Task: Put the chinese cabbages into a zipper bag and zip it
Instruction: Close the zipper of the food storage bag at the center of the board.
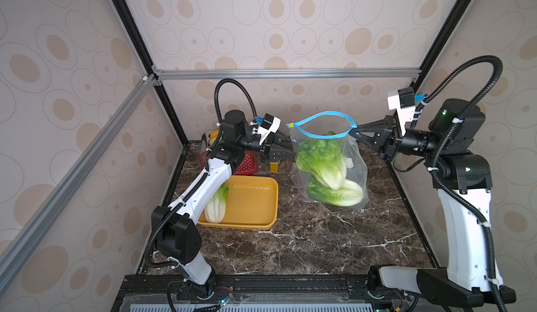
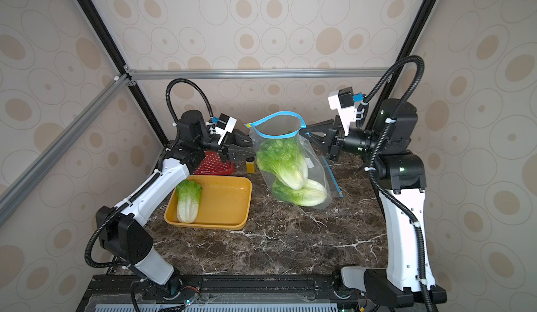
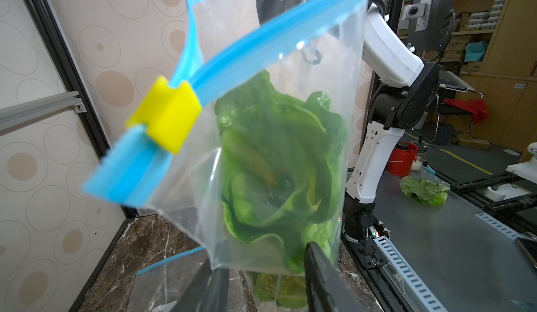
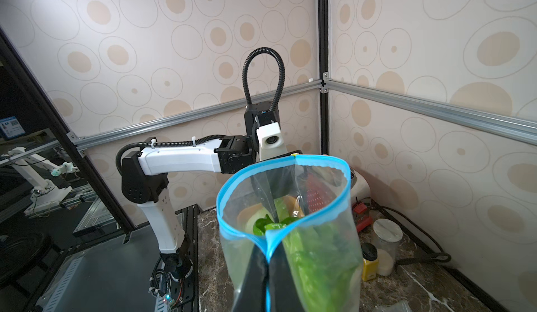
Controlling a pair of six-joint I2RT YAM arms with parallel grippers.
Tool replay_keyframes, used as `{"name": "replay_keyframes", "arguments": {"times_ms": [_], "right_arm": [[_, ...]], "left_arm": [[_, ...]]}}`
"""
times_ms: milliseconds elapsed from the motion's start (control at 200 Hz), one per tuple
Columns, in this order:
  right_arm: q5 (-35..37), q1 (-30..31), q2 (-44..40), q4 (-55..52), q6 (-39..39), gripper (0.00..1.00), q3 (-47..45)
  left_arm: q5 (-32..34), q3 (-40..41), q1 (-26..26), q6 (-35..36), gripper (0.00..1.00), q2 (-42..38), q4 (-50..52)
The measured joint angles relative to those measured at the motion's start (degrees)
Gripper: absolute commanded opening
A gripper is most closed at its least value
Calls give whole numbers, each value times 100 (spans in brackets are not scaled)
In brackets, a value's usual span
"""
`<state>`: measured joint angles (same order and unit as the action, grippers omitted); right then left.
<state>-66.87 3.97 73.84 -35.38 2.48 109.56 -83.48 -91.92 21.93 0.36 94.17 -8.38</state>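
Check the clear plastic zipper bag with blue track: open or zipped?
Open: its blue track gapes in a wide loop, yellow slider parked at one end.

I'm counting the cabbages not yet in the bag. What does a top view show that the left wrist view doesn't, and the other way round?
Only a top view: one cabbage lying in the yellow tray, so one is not yet packed. Only the left wrist view: a loose leafy green and a red bucket beyond the table. Both: the clear bag with the bagged cabbages inside, its blue zipper open, and the yellow slider at one end.
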Motion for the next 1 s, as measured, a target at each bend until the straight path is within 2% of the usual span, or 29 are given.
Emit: {"name": "replay_keyframes", "arguments": {"times_ms": [200,285,441,566,621,711,796,966,1001], "right_arm": [[-61,-63,-61,105,11,0,-328],[-81,-85,-68,157,35,0,-398],[-146,-122,-109,240,103,0,-450],[-181,-155,-181,343,144,0,-498],[-197,-168,-203,407,166,0,-522],[-199,-186,-223,494,221,0,-570],[-195,-212,-249,540,234,0,-649],[-15,-313,-330,433,192,0,-787],[85,-332,-352,328,138,5,-791]], "left_arm": [[116,-111,-2,-208,45,0,-162],[260,-109,-4,-629,48,11,-610],[520,-136,-7,-1510,45,103,-1622],[627,-299,11,-2094,32,352,-2205],[649,-313,44,-2214,29,417,-2323],[660,-313,109,-2299,9,466,-2378],[691,-313,146,-2358,0,476,-2391],[927,-313,160,-2437,0,476,-2404],[986,-313,160,-2457,0,474,-2398]]}}
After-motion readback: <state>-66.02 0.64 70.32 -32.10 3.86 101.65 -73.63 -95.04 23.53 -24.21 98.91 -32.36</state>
